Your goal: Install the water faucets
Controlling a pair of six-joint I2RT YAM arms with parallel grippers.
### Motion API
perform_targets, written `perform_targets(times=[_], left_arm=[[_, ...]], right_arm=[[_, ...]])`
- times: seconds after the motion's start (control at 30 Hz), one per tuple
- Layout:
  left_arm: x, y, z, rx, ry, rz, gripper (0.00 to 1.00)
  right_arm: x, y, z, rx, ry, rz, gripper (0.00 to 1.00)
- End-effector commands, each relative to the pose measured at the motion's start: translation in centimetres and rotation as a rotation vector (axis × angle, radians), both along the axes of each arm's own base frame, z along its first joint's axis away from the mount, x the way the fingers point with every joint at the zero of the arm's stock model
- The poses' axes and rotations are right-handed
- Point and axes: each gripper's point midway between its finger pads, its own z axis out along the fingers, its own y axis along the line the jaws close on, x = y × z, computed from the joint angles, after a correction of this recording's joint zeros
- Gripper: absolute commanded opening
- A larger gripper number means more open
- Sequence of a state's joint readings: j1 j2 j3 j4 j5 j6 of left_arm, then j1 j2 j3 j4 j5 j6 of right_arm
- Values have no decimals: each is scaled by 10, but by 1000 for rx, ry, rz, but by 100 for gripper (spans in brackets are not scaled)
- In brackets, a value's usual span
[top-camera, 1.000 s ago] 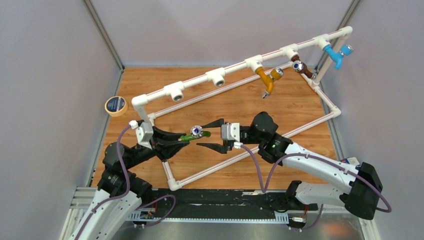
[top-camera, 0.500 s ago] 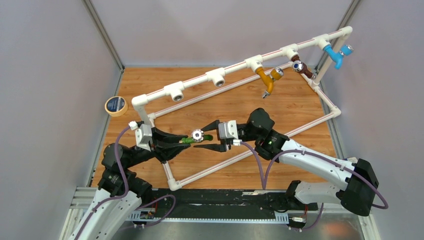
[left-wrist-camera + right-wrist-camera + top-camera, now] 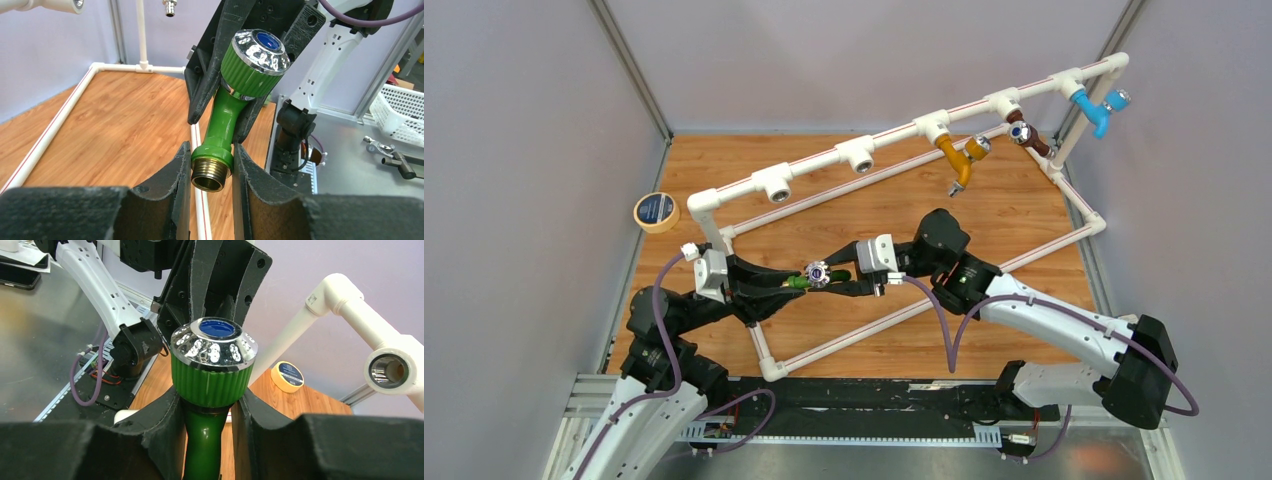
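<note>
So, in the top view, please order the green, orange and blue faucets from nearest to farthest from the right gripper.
1. green faucet: centre, between the fingers of the right gripper.
2. orange faucet: farther back, to the right.
3. blue faucet: far right corner.

Top external camera: fixed high behind the arm bases, tilted down and forward, far enough to take in the whole wood-grain tabletop (image 3: 724,165). Left wrist camera: close, looking out past the left gripper (image 3: 211,155) toward the white right arm (image 3: 330,55). Right wrist camera: close, facing the opposite way, toward the white left arm (image 3: 95,275). All three share the green plastic Y-shaped faucet (image 3: 799,282) — top and right-wrist views also share the round yellow tape roll (image 3: 656,211).
</note>
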State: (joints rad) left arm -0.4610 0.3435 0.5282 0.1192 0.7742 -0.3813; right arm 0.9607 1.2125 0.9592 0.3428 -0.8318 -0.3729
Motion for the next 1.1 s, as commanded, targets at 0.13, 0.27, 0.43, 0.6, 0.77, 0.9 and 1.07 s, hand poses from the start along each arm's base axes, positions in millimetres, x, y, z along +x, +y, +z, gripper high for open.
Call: perform_targets(times=[0.13, 0.27, 0.43, 0.6, 0.77, 0.9, 1.07], left_arm=[[-2, 1, 14, -34, -55, -4, 0], [-1, 3, 17, -41, -81, 16, 0], [-8, 1, 21, -72, -133, -20, 0], [-12, 3, 27, -99, -172, -25, 0], [-14, 4, 27, -99, -194, -21, 0], [-14, 4, 27, -98, -197, -24, 0], [-13, 4, 24, -90, -190, -17, 0]], right_arm=[[0, 0, 10, -7, 5, 19, 0], [2, -3, 8, -14, 18, 5, 4], [-1, -2, 9, -18, 37, 28, 34], [-3, -1, 10, -3, 59, 43, 38], [-3, 0, 12, 5, 68, 43, 41], [-4, -1, 13, 13, 71, 47, 42], [-6, -2, 20, 28, 67, 55, 43]])
